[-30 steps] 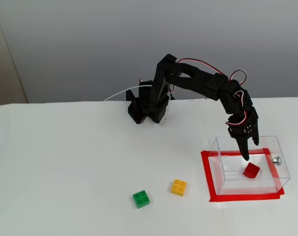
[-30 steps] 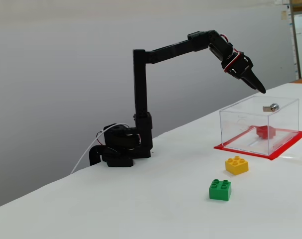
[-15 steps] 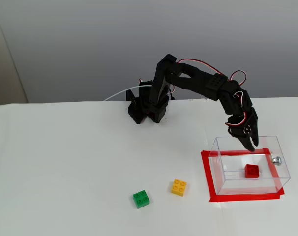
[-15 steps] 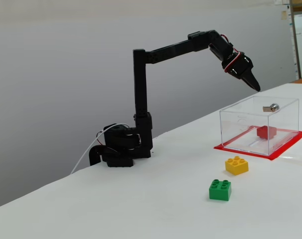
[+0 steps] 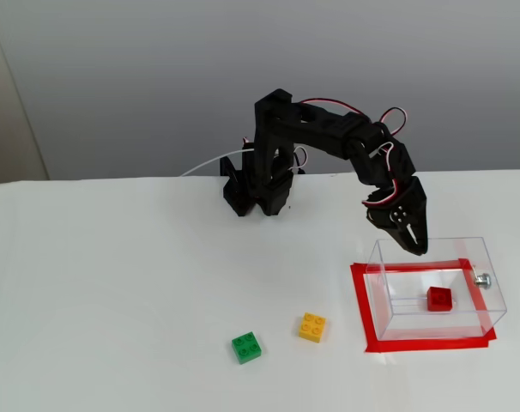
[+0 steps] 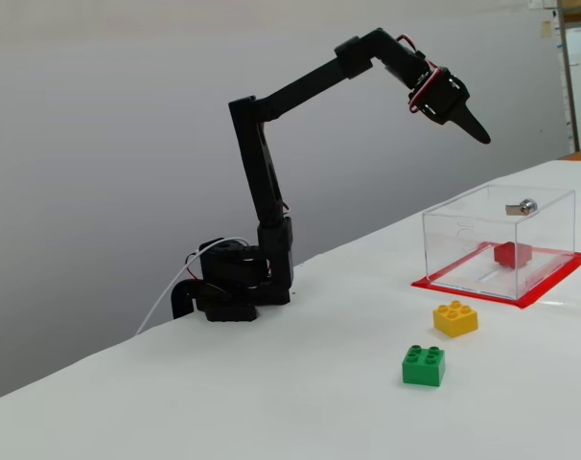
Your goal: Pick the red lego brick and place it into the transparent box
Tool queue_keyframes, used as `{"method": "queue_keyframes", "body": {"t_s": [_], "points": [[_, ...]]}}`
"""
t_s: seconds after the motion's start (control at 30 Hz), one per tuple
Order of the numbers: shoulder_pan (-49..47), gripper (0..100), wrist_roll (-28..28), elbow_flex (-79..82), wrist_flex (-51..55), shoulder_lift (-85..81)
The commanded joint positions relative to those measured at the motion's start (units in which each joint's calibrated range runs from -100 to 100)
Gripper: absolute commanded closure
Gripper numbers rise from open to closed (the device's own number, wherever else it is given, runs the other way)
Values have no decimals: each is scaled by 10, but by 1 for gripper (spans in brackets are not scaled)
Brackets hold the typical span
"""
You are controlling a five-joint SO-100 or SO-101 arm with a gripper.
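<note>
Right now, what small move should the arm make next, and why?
Probably retract toward its base. The glossy red lego brick lies inside the clear plastic box, and the black two-finger gripper is empty, above the box; nothing looks left to place.

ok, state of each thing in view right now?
red brick: lying flat inside the box, studs down, free of the hand
box: open-topped, upright inside the red tape frame
hand: raised above the box, empty, looks shut
yellow brick: on the table, outside the box
green brick: on the table, outside the box
</note>
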Motion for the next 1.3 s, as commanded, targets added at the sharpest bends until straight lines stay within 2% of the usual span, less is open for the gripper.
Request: {"method": "queue_keyframes", "body": {"t_s": [0.0,0.4,0.63,0.93,1.27], "points": [[53,99,-1,-19,47,-72],[301,99,-1,182,68,-326],[430,99,-2,309,67,-419],[461,99,-1,395,65,-464],[457,99,1,550,-74,-550]]}}
